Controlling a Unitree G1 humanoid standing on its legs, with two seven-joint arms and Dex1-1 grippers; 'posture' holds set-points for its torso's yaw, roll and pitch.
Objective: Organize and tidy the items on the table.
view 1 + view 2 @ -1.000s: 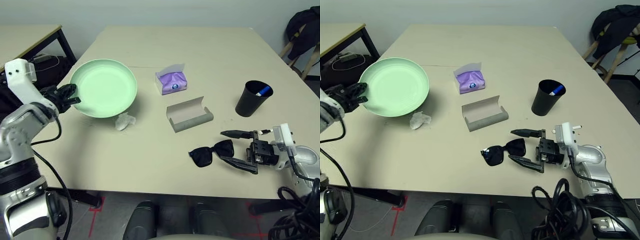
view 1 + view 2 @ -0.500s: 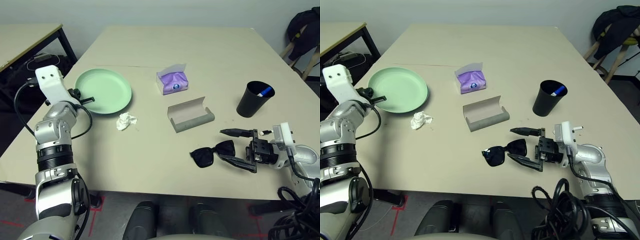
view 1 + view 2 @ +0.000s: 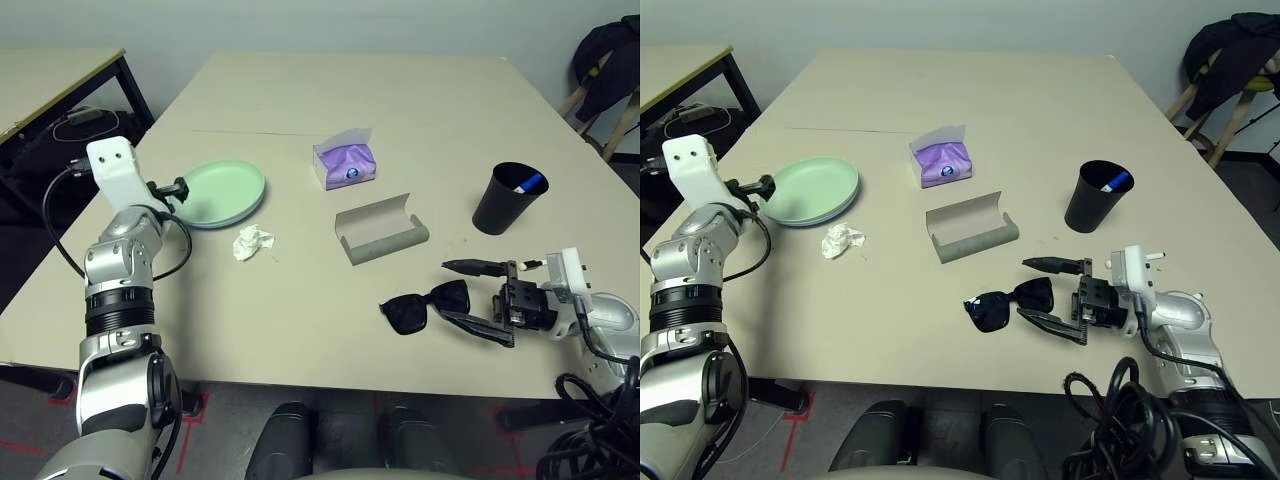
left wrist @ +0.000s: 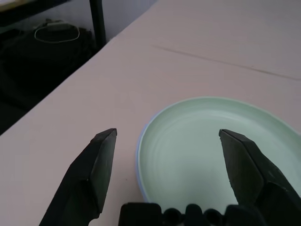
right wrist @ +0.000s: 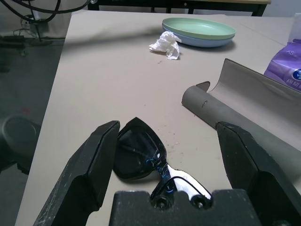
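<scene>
the mint green plate (image 3: 222, 191) sits stacked on the pale blue plate (image 5: 207, 41), flat on the table (image 3: 300, 320) near its left edge. the left gripper (image 4: 167, 155) is spread wide at the rim, gripping nothing. the right gripper (image 5: 167, 155) gapes empty around the black sunglasses (image 3: 425, 306).

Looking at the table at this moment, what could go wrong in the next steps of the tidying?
1. The open left gripper stands at the rim of the mint green plate, stacked on a pale blue plate; pulling back carelessly could drag the stack toward the table edge.
2. The open right gripper straddles the black sunglasses; closing on a lens might scratch or bend them.
3. The crumpled white tissue beside the plates is light and could be swept off.
</scene>
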